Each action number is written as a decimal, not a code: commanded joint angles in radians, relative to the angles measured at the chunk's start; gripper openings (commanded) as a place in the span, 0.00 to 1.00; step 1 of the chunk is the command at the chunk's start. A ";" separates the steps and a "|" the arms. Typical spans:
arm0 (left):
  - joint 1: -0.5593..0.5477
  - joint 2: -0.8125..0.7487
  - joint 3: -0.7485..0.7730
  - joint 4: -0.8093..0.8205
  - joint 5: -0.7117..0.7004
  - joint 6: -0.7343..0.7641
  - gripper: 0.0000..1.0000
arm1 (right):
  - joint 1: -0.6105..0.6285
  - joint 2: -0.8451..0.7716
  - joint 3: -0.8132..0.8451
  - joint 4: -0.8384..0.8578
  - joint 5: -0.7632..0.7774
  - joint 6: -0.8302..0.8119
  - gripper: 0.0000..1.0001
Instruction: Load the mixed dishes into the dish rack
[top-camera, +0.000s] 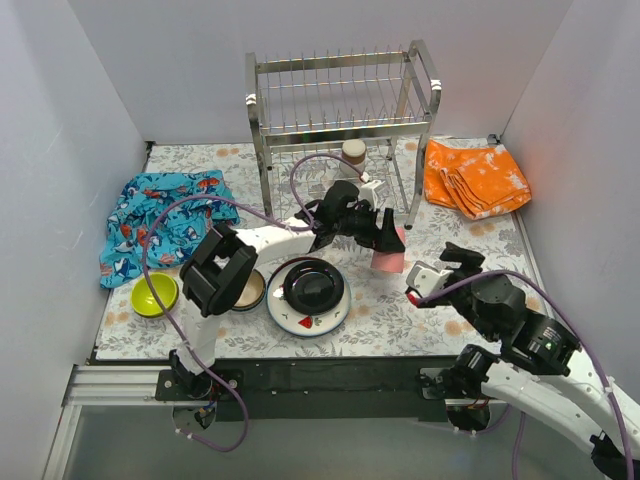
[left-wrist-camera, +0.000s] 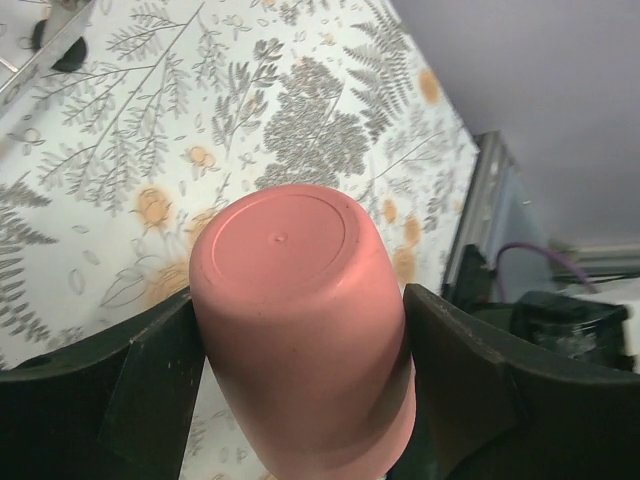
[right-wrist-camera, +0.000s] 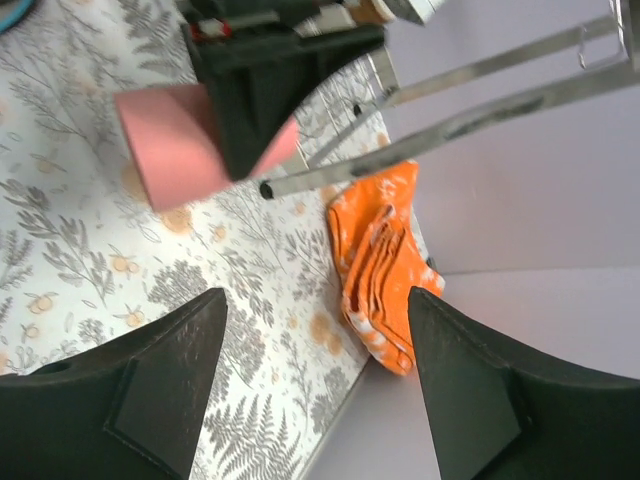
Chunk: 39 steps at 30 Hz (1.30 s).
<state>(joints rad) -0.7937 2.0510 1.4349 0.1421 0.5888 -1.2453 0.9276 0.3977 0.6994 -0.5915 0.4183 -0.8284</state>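
In the middle of the top view, the left end effector (top-camera: 387, 240) is clamped on the pink cup (top-camera: 388, 260), which is tipped sideways over the floral worktop (top-camera: 420, 325), just in front of the dish rack (top-camera: 340, 100). At lower right, the right end effector (top-camera: 424, 284) has its fingers spread wide apart.

Cup (left-wrist-camera: 300, 320): pink. Bowl (top-camera: 154, 295), near left: lime. Plate (top-camera: 285, 315): white, blue rim; black dish (top-camera: 313, 283) on it. Rack (top-camera: 340, 100): chrome. Left cloth (top-camera: 160, 220): blue, patterned. Right cloth (top-camera: 477, 178): orange, white blotches. Table cover (top-camera: 400, 320): white, grey ferns, orange flowers.
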 joint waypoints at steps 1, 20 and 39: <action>-0.010 -0.196 -0.091 -0.023 -0.124 0.306 0.51 | -0.071 -0.003 0.060 -0.085 0.109 0.011 0.82; 0.014 -0.290 -0.441 0.794 -0.753 0.762 0.52 | -0.389 -0.007 -0.055 0.053 0.119 0.058 0.81; 0.163 0.265 -0.004 1.015 -1.020 0.908 0.48 | -0.411 0.110 -0.031 0.076 0.100 0.114 0.81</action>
<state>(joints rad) -0.6361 2.2784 1.3193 1.1152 -0.3466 -0.3779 0.5228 0.5056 0.6430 -0.5701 0.5171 -0.7441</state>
